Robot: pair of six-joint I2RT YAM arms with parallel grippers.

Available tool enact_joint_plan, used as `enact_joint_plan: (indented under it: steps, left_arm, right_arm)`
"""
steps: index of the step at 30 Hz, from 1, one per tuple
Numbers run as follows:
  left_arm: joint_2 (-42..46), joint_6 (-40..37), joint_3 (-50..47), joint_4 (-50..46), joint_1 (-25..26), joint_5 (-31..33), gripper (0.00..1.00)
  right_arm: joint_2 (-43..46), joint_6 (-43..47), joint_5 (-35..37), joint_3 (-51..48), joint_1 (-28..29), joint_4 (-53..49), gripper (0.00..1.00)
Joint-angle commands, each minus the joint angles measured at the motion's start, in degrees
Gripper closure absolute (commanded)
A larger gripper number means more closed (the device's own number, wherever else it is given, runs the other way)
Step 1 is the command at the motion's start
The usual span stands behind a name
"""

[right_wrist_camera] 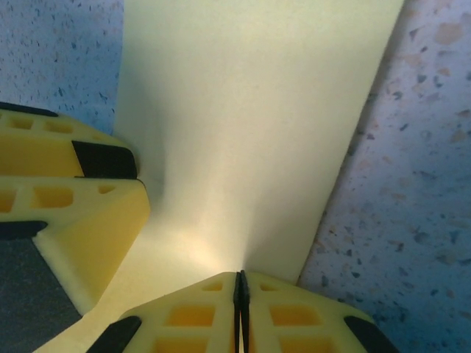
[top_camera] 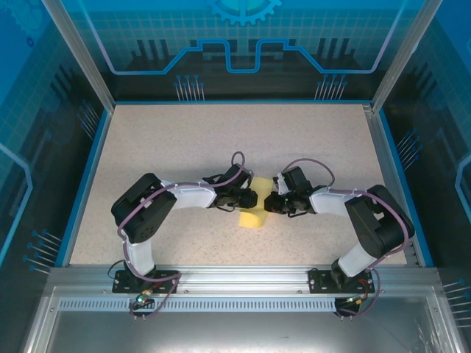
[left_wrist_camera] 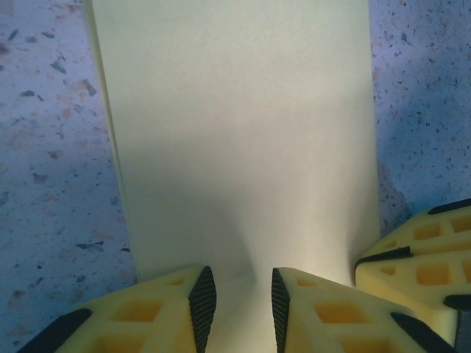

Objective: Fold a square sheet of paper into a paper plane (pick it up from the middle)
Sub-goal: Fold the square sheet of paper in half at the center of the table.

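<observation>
— Where is the paper, and what has hold of it?

— The yellow sheet point(top_camera: 252, 219) lies on the table point(top_camera: 169, 140). Both arms reach in over its middle, one from each side of it. My right gripper point(right_wrist_camera: 241, 285) is clenched: its pads meet in a thin seam, and the sheet rises into that seam, so I read it as pinching the paper at the middle.

— And the left?

— The left gripper point(left_wrist_camera: 237, 288) has its pads parted with a clear gap. A soft ridge of the sheet sits in that gap, but I don't see the pads pressing on it. I'd call it released, straddling the ridge.

— Which way does the sheet run?

— From above, its long axis runs from the sheet's near end, well short of the arm bases, to its far end. It passes straight between the two grippers. In each wrist view the sheet stretches away ahead of the fingers, with speckled table on either side.

— Which arm is nearer?

— Neither, really. They sit just beside each other on the sheet's midline. I judge the lift depends on the left closing on that ridge.
</observation>
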State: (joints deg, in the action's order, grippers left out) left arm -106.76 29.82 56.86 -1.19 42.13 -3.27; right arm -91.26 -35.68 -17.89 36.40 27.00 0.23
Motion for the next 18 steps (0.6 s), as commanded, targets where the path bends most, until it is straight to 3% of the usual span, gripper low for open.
enact_joint_plan:
  steps: [1,11,18]
  left_arm:
    - [-3.81,-0.73,-3.51,-11.47,-0.53,1.34,0.68]
    - [-4.76,-0.85,-2.59,-12.11,-0.52,1.34,0.68]
    - [-5.21,-0.91,-2.02,-12.13,-0.54,1.16,0.68]
  right_arm:
    - [-0.28,4.04,-1.72,0.62,0.68,-5.86,0.88]
    - [2.79,6.47,-2.11,-1.39,3.3,-8.84,0.88]
    - [8.53,-0.63,-0.98,-3.48,3.95,-2.75,0.88]
